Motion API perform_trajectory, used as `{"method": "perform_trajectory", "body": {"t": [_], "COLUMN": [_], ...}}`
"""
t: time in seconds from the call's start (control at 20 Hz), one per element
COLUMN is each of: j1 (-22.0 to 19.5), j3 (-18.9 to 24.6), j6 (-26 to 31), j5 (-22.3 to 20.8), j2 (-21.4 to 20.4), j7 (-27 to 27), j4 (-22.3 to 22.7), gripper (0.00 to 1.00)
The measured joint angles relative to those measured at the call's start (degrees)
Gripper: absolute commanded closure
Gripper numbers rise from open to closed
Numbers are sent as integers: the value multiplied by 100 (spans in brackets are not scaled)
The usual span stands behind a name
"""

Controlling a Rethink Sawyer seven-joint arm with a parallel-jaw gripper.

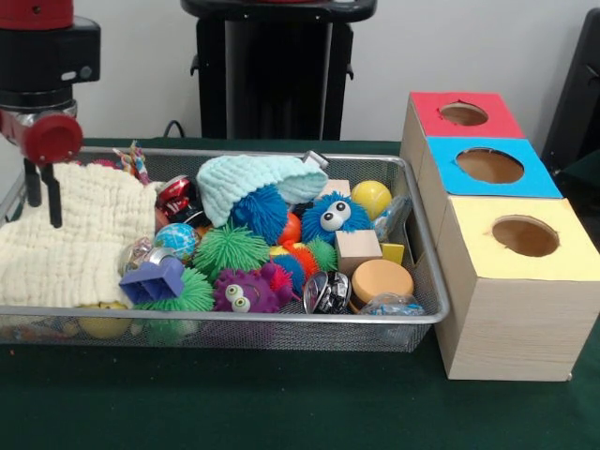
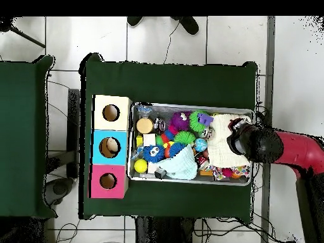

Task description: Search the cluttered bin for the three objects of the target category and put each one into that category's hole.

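Note:
A wire mesh bin (image 1: 281, 320) (image 2: 190, 105) holds a heap of toys. Among them are a blue fuzzy ball with eyes (image 1: 330, 217), a purple one with eyes (image 1: 240, 292), green spiky balls (image 1: 228, 247), a yellow ball (image 1: 371, 197), a wooden cube (image 1: 356, 249) and a round tan lid (image 1: 380, 279). A mint crinkled cloth (image 1: 246, 180) (image 2: 182, 165) lies on top of the heap. My gripper (image 1: 43, 197) (image 2: 235, 143) hangs at the bin's left end in the front view, over a cream cloth (image 1: 84, 234). It is open, with nothing between its fingers.
Three wooden boxes stand beside the bin, each with a round hole in its top: red (image 1: 427, 117) (image 2: 98, 185), blue (image 1: 450, 180) (image 2: 99, 154) and yellow (image 1: 487, 258) (image 2: 101, 121). A purple block (image 1: 155, 279), a globe ball (image 1: 176, 240) and a red can (image 1: 174, 193) lie near the cloth.

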Motion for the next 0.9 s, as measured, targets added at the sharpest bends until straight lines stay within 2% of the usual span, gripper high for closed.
{"method": "perform_trajectory", "body": {"t": [0.4, 0.6, 0.9], "j1": [-125, 4, 435], "j3": [-21, -66, -213], "j6": [-546, -651, -812], "j5": [-384, -530, -766], "j2": [324, 420, 602], "j7": [0, 0, 0], "j4": [0, -1, -2], "gripper": [0, 0, 0]}}
